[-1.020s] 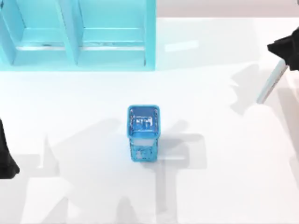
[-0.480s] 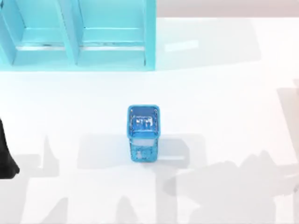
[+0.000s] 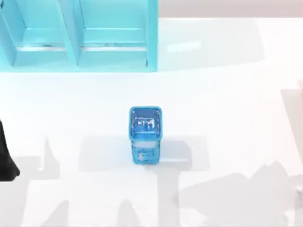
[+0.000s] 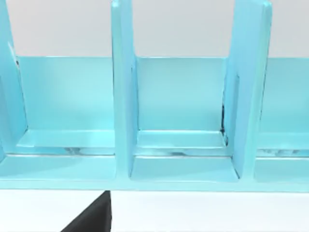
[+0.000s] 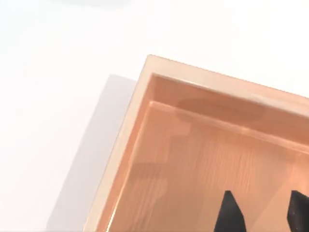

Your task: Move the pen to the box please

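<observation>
Right gripper (image 5: 263, 212) above the box (image 5: 203, 159), fingers (image 5: 231, 212) apart, nothing between them.

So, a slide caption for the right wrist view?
Right gripper hangs over the orange wooden box, fingers apart, white table beside it.

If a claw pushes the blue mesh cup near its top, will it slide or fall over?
It likely tips: the blue mesh cup stands upright, tall and narrow. Its mesh walls suggest little weight, so a low push might slide it.

left arm (image 3: 5, 161): matte black, bulky | right jaws: two black pointed tips, plain
</observation>
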Available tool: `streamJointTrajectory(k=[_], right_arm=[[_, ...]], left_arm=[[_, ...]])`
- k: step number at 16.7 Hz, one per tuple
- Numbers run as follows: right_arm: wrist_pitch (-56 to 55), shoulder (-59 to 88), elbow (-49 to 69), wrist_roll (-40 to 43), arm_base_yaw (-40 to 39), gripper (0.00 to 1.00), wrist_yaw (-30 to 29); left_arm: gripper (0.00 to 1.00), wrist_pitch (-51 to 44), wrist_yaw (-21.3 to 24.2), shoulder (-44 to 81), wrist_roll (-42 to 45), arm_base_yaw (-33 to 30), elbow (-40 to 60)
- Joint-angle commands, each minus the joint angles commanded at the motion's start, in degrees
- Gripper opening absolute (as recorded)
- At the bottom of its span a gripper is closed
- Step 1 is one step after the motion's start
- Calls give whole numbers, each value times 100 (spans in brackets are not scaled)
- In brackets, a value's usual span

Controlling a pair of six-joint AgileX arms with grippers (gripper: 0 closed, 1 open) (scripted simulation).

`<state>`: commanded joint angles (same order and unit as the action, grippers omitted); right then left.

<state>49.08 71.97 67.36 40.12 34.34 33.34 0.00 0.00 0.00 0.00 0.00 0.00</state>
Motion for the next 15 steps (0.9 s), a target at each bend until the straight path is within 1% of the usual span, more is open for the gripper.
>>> streamJointTrajectory(k=[3, 8, 13, 15], right_arm=[[-396, 49, -314, -102, -92, 0, -83], [-1536, 200, -1099, -343, -361, 0, -213], [-1676, 214, -1220, -384, -392, 0, -249], [-1676, 214, -1220, -384, -392, 15, -249]], left_arm=[[100, 0, 0, 0, 0, 0, 0], [100, 0, 0, 0, 0, 0, 0], [100, 0, 0, 0, 0, 0, 0], [100, 0, 0, 0, 0, 0, 0]])
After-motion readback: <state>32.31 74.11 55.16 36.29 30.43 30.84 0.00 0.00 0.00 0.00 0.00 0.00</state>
